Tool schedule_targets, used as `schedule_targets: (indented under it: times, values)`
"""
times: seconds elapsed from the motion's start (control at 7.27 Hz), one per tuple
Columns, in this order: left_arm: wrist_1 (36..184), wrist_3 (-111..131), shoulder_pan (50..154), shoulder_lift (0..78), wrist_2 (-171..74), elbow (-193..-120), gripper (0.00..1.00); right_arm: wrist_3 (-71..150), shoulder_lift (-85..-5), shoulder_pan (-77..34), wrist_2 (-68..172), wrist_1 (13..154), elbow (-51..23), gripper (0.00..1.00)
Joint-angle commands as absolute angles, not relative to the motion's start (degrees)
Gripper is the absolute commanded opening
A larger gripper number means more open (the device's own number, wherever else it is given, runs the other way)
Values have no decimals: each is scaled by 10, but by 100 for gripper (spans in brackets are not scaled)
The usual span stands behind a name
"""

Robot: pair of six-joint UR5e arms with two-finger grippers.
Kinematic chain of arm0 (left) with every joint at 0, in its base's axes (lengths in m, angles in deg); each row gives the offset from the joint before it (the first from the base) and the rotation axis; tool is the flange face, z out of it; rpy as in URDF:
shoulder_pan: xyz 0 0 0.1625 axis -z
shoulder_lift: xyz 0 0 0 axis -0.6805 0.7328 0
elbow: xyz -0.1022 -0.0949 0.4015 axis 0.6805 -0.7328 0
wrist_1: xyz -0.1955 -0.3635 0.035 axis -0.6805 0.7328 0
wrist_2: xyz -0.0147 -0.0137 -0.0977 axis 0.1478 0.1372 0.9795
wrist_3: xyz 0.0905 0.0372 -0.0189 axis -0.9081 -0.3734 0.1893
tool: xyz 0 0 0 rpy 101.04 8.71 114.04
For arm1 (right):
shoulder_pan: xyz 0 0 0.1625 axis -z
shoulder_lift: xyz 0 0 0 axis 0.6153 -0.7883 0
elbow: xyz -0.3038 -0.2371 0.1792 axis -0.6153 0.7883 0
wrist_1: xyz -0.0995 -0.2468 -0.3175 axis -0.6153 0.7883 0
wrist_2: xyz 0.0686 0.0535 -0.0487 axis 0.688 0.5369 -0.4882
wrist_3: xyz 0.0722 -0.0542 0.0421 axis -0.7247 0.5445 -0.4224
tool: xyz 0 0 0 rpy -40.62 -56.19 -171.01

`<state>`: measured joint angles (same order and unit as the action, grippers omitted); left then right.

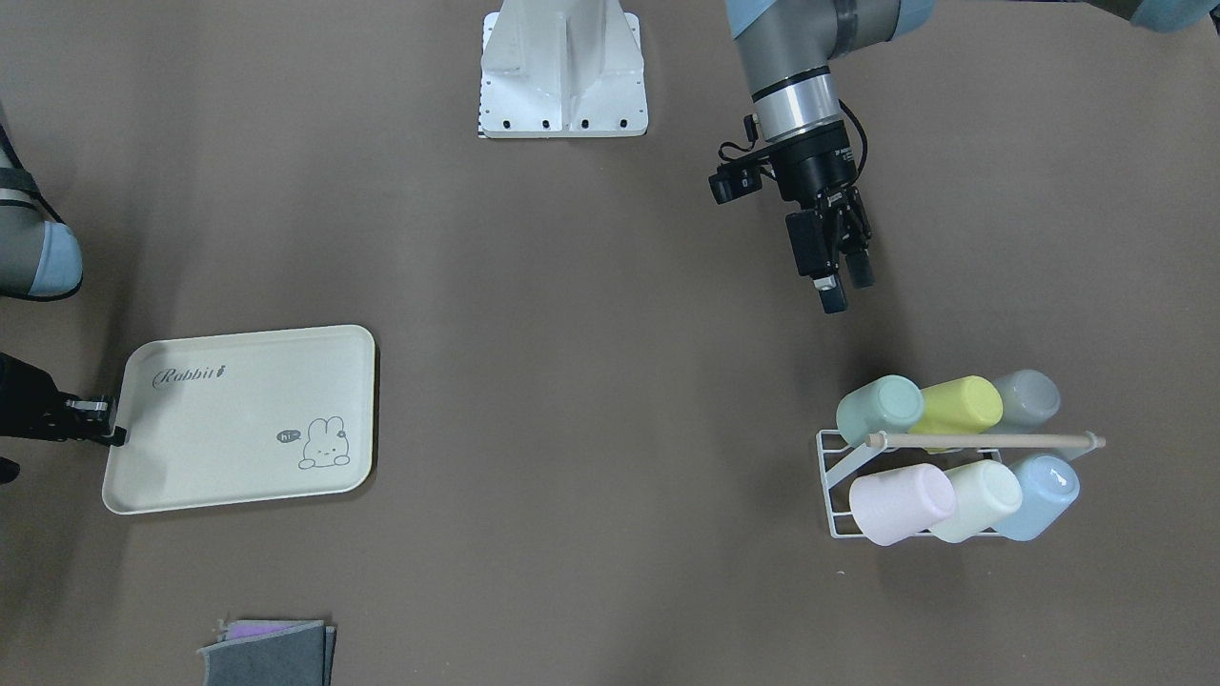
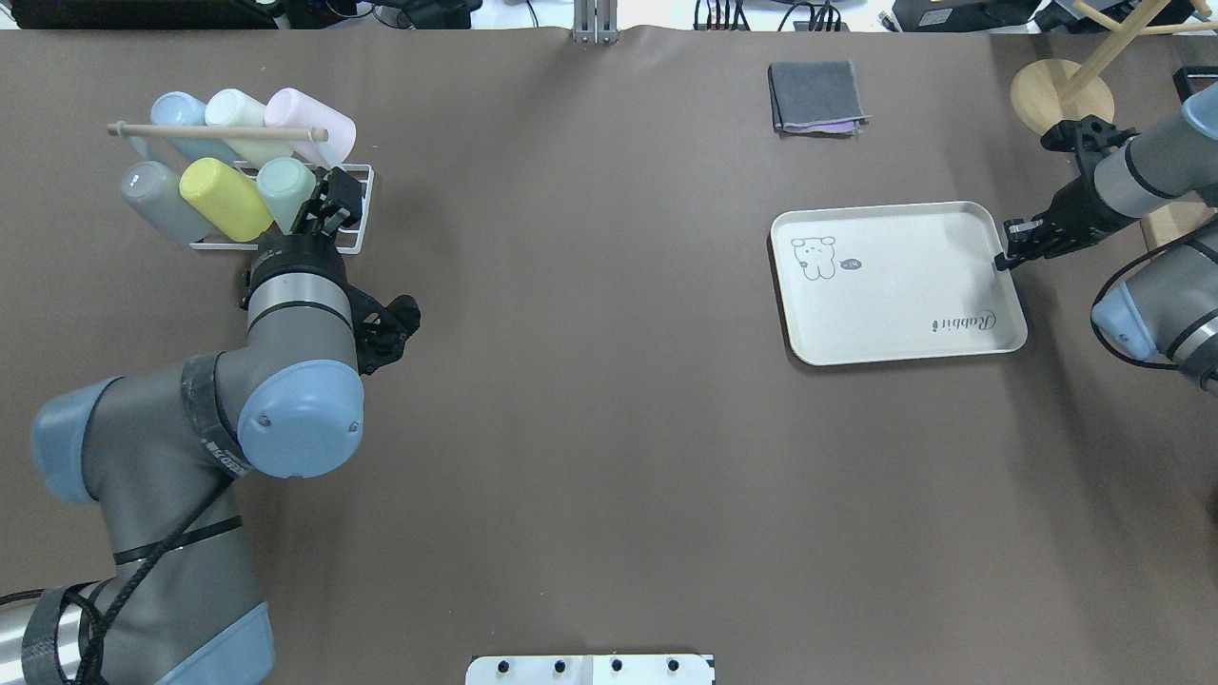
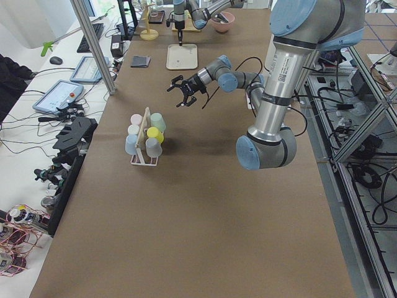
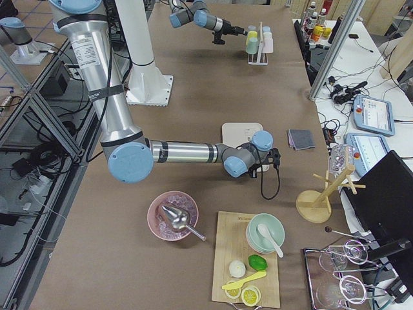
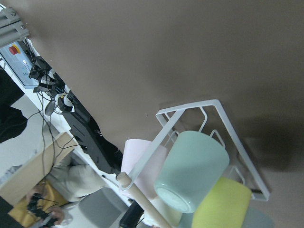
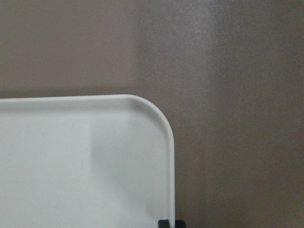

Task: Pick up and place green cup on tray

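Note:
The green cup is a mint tumbler lying on its side at one end of a white wire rack, next to a yellow-green cup. It also shows in the overhead view and sits in the lower middle of the left wrist view. My left gripper is open and empty, hovering a short way off the rack on the robot's side, apart from the cup. The cream tray with "Rabbit" script lies far across the table. My right gripper is shut on the tray's short-side rim.
The rack holds several other cups under a wooden dowel handle: grey, pink, cream and blue. A folded grey cloth lies at the far edge beyond the tray. A wooden stand is at the far right. The white base mount is central.

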<state>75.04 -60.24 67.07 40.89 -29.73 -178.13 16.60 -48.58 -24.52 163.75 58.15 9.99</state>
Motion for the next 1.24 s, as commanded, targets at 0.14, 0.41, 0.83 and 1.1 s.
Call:
schedule_targets:
  times: [0.14, 0.41, 0.83, 1.1]
  values:
    - [759, -621, 645, 390, -365, -1726, 98, 164, -479, -245, 1643, 582, 94, 0]
    - [757, -616, 619, 374, -371, -1704, 98, 162, -471, -245, 1649, 591, 74, 0]
    - [757, -619, 619, 376, -402, -1656, 98, 52, -444, -205, 1630, 675, -24, 0]
    - [754, -621, 622, 381, -448, -1630, 98, -53, -389, -144, 1587, 737, -74, 0]
